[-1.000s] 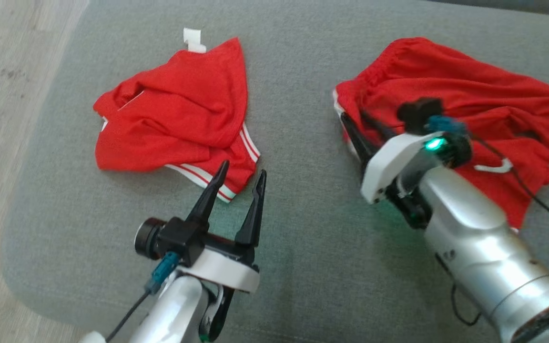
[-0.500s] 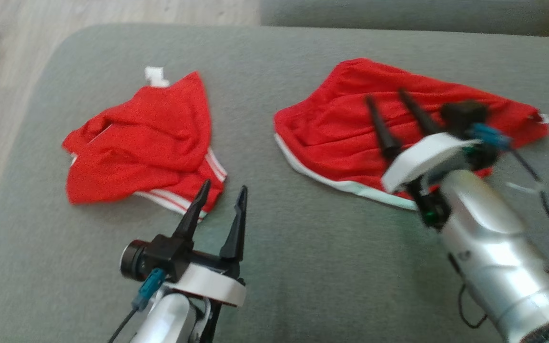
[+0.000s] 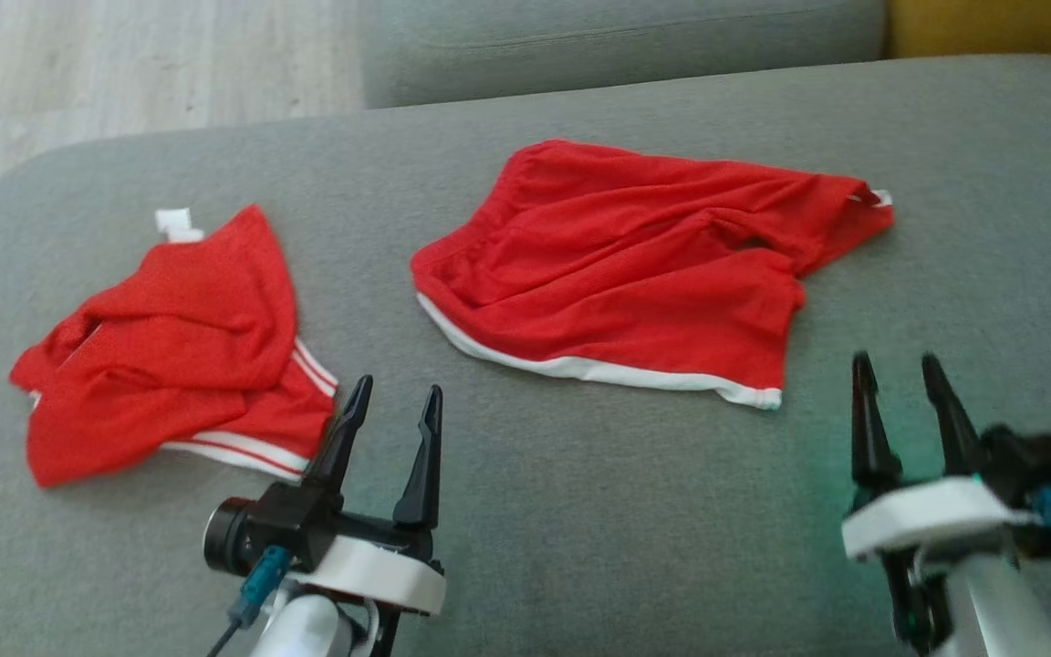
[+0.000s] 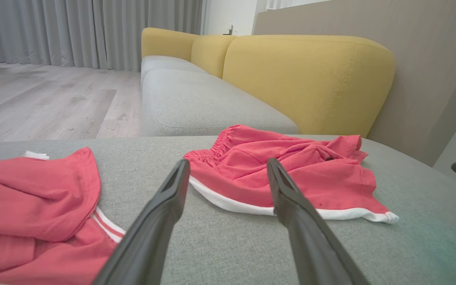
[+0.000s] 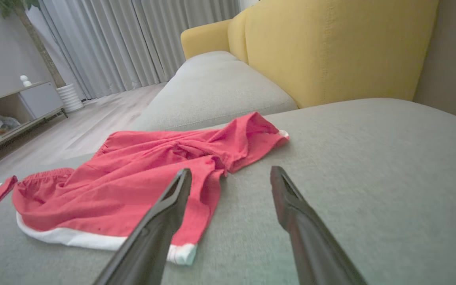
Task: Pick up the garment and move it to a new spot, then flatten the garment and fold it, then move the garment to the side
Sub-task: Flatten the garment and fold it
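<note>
Garment (image 3: pixel 635 283) lies loose on sofa (image 3: pixel 580 511), wrinkled, unfolded; we judge move done, flattening and fold pending; left end effector (image 3: pixel 398 388) and right end effector (image 3: pixel 895 360) wide, empty

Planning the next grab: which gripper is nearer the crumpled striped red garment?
Left. The left gripper is just beside the striped garment; the right gripper is far across, beyond the red shorts.

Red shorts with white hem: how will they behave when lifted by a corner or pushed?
Likely floppy: the shorts lie in soft wrinkles on the cushion, so they should drape. Probably light; the fabric looks thin. Pushed, they would likely bunch, not slide.
</note>
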